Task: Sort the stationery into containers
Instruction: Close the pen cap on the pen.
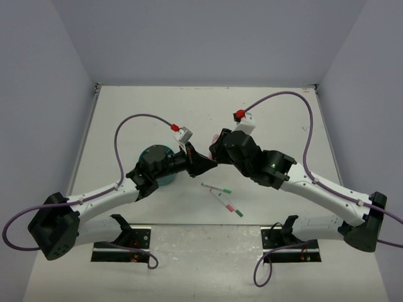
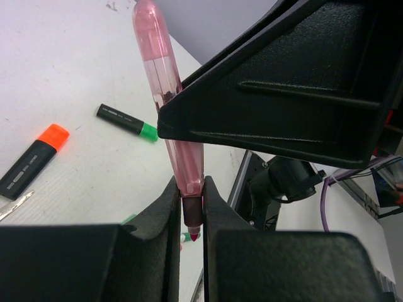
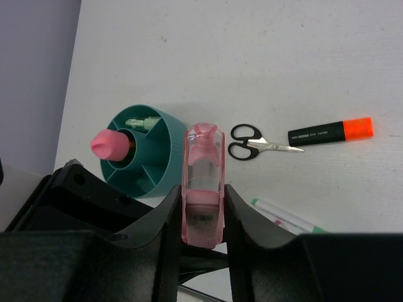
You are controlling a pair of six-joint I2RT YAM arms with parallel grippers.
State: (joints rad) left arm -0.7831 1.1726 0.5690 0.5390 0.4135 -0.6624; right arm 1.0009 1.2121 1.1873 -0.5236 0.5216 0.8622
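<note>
Here, the left end effector (image 2: 190,187) and right end effector (image 3: 203,192) both clamp one pink pen (image 2: 154,56) above the table (image 1: 264,126), apparently mid-handover. Next, one should let go so the other can carry it to the teal organizer (image 3: 162,179).

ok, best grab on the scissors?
The scissors lie flat, closed blades toward the orange highlighter. I'd come straight down and pinch the neck where the black handles meet the blades: it's the narrowest solid part, with bare table either side.

Table (image 1: 264,113): teal organizer (image 3: 157,182), scissors (image 3: 252,143), orange-capped highlighter (image 3: 330,130), green-capped highlighter (image 2: 126,122), white pens (image 1: 217,188).
</note>
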